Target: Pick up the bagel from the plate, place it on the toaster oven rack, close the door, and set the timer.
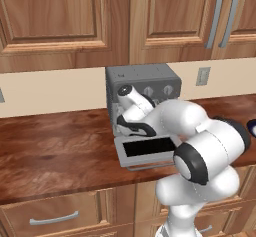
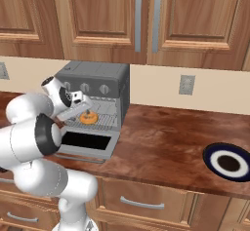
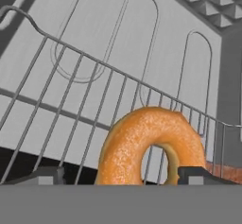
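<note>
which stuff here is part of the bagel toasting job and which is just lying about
Job:
bagel
toaster oven rack
door, down
plate
claw, open

Just there:
wall outlets
upper cabinets
drawers

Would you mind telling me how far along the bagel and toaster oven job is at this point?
Done: the bagel is off the plate and lies on the toaster oven rack. In hand: the gripper is at the oven mouth, fingers apart either side of the bagel. Left: withdraw, close the door, which hangs open, and set the timer.
</note>
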Available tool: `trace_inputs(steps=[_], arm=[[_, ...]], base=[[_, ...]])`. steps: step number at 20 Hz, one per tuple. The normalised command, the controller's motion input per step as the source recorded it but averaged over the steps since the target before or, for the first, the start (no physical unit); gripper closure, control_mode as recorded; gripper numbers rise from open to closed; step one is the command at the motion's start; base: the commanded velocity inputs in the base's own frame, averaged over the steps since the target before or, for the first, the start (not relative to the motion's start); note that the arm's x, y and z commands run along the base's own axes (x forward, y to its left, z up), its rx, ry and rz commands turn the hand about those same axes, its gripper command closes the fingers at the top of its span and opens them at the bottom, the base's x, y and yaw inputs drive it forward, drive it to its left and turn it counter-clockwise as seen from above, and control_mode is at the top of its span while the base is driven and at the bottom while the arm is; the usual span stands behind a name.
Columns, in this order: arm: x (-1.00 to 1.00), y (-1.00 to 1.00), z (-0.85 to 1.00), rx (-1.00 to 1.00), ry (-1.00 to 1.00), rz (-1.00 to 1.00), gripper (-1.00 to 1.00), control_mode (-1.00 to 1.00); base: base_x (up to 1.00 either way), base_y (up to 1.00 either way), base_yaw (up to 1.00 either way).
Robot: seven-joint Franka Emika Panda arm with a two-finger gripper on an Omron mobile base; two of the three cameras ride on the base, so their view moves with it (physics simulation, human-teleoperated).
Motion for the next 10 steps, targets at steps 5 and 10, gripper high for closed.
trace_inputs(steps=[5,10], arm=[[-0.38,0.16,0.39,0.04,-0.01,0.00,-1.00,-1.00],[-0.91,0.04,0.24,0.04,0.00,0.00,-1.00,-1.00]], base=[[0.00,0.00,0.00],[0.00,0.00,0.00]])
